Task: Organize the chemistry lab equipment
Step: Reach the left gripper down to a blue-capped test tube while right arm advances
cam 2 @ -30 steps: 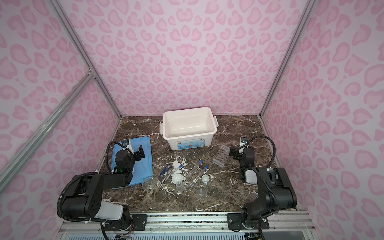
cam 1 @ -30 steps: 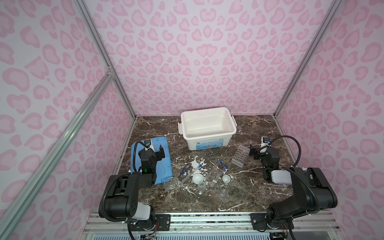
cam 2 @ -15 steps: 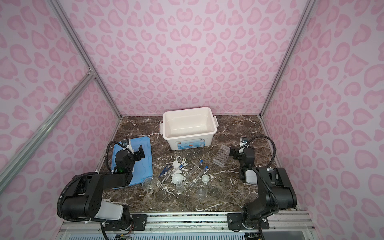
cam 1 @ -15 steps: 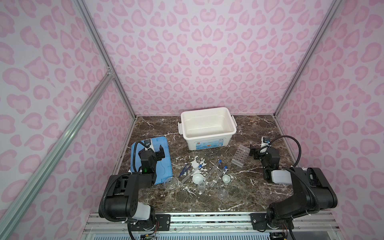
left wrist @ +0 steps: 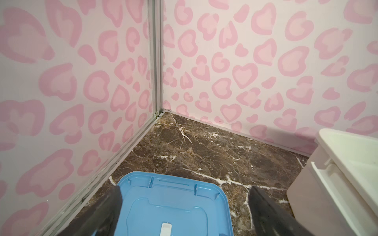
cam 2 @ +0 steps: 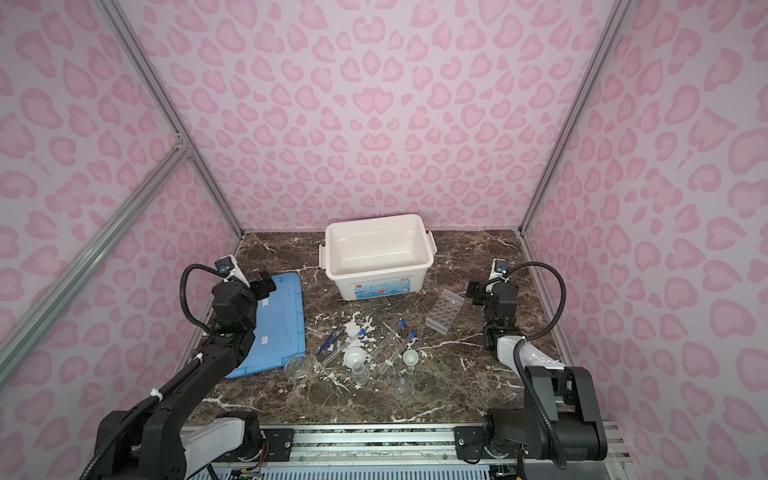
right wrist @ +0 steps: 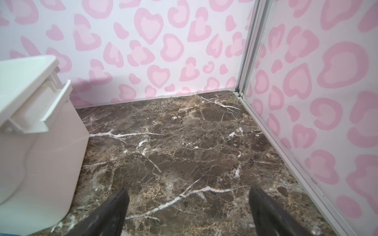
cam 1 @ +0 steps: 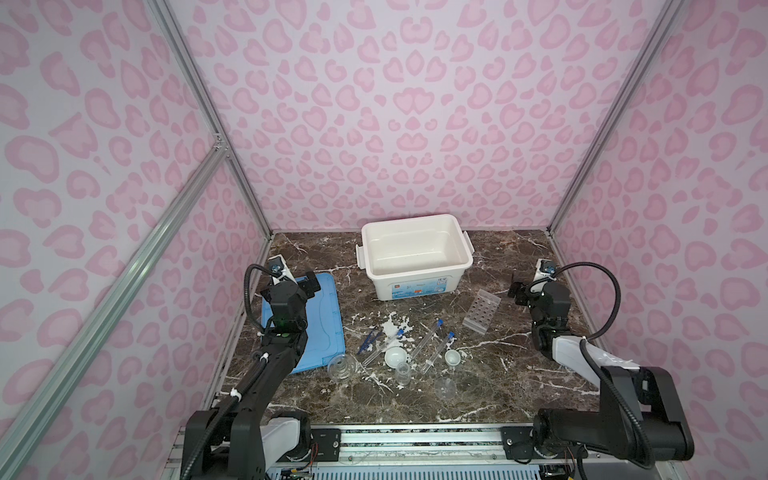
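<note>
I see rack (cam 1: pixel 481 310) just beside right gripper (cam 1: pixel 514 289), toward centre (long axis roughly front-to-back) | right arm nearer | it and left gripper (cam 1: pixel 311 286) both spread, 0 held

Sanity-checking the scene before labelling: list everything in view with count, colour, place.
bin: 1, white, back centre of the table
lid: 1, blue, flat on the table, left side
rack: 1, clear, holed, right of centre, in front of the bin
test tubes: 3, clear with blue caps, lying at centre
tweezers: 1, dark blue, left of the tubes
bowls: 2, white, among the tubes
beakers: 3, clear glass, front of the cluster
table: 1, dark brown marble
left gripper: 1, black, open, over the lid's far end
right gripper: 1, black, open, over bare table right of the rack
</note>
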`<state>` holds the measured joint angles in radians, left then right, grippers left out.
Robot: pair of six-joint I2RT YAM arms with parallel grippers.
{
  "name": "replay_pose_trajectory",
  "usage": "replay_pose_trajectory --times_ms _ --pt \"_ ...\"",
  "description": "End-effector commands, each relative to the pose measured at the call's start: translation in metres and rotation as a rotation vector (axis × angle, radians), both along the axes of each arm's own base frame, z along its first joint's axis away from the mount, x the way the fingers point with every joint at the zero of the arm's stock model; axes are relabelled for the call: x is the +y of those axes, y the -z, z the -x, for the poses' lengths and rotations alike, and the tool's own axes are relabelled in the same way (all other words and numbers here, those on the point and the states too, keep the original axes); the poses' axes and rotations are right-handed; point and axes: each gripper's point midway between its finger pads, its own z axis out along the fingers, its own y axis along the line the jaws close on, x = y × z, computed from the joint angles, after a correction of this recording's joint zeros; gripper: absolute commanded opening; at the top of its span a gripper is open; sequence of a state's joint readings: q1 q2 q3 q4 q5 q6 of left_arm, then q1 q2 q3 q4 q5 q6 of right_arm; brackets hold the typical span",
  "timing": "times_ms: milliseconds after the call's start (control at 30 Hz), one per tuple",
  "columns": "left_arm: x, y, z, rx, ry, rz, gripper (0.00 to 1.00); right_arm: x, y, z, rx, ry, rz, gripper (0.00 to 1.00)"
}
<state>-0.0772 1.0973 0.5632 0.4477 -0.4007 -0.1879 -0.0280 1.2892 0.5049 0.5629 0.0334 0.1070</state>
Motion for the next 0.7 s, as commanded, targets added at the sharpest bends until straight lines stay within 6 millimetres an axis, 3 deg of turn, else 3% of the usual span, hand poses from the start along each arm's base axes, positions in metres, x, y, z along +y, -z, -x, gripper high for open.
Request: replay_pose_trajectory --times_ms 0,100,233,500,667 --pt "0.001 0.005 0.021 0.070 -0.085 -0.003 0.97 0.003 0.028 0.021 0.164 0.021 -0.079 0.89" --pt "-0.021 0.005 0.029 0.064 -0.027 0.031 0.97 0.018 0.018 0.028 0.140 -0.029 -0.127 0.89" --pt "-0.054 0.020 0.039 0.117 0.078 0.072 0.97 0.041 0.011 0.035 0.155 -0.084 -0.170 0.89" --pt "-0.107 0.038 0.061 0.214 0.245 0.041 0.97 0.085 0.022 0.051 0.209 -0.218 -0.198 0.86" --pt "-0.134 0.049 0.071 0.302 0.322 -0.049 0.97 0.096 0.029 0.057 0.236 -0.246 -0.191 0.85"
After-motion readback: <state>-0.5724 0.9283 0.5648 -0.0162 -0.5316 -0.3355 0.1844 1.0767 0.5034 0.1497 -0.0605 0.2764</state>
